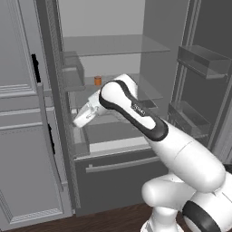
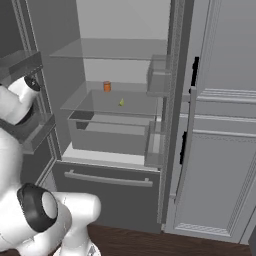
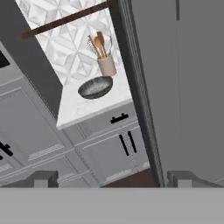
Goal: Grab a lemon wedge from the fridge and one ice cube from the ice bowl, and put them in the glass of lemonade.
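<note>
The fridge (image 1: 118, 168) stands with both doors open, its glass shelves and drawer (image 2: 107, 178) showing. A small yellow lemon wedge (image 2: 121, 102) lies on the middle glass shelf, to the right of a small orange jar (image 2: 107, 86). My white hand (image 1: 85, 113) hangs in front of the fridge's left side and points away to the left. My gripper (image 3: 113, 178) is open with nothing between its fingertips (image 3: 43, 178). It looks toward the ice bowl (image 3: 95, 86), a dark-rimmed speckled bowl far off on a white counter (image 3: 78, 109). The glass of lemonade is out of view.
A beige pot of wooden spoons (image 3: 106, 64) stands just behind the bowl. Light grey panelled cabinets (image 1: 22, 136) flank the fridge. Door bins (image 1: 201, 61) hang on the open right door. My own arm (image 1: 149, 122) crosses the fridge opening.
</note>
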Tool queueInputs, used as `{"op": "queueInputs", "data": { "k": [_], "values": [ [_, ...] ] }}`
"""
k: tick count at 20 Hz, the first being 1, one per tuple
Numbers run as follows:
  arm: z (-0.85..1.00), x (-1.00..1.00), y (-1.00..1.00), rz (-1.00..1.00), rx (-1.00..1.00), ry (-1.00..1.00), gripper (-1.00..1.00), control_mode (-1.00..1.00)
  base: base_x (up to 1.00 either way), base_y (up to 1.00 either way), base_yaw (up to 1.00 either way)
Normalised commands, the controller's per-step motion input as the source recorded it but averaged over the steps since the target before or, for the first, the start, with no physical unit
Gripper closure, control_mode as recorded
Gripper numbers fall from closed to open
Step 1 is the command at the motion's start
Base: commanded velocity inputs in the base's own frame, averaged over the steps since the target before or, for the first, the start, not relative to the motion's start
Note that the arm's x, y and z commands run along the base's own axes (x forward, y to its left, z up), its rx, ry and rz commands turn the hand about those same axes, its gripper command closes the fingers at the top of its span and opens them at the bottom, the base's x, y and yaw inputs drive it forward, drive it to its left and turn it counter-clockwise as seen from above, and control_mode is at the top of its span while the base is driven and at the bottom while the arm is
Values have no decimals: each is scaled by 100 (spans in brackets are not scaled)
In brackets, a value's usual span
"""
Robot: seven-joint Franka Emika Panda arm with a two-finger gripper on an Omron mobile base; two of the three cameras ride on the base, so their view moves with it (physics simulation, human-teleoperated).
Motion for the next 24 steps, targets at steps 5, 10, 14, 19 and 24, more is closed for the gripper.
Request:
{"op": "queueInputs", "data": {
  "k": [5, 10, 14, 19, 24],
  "values": [
    [18, -70, -89, -36, 9, 5, -100, -100, 0, 0, 0],
    [3, -47, -85, -50, 1, 9, -100, -100, 0, 0, 0],
    [5, -24, -89, -48, -8, 21, -100, -100, 0, 0, 0],
    [30, -4, -97, -46, -14, 34, -100, -100, 0, 0, 0],
    [67, -6, -100, -33, -16, 47, -100, -100, 0, 0, 0]
  ]
}}
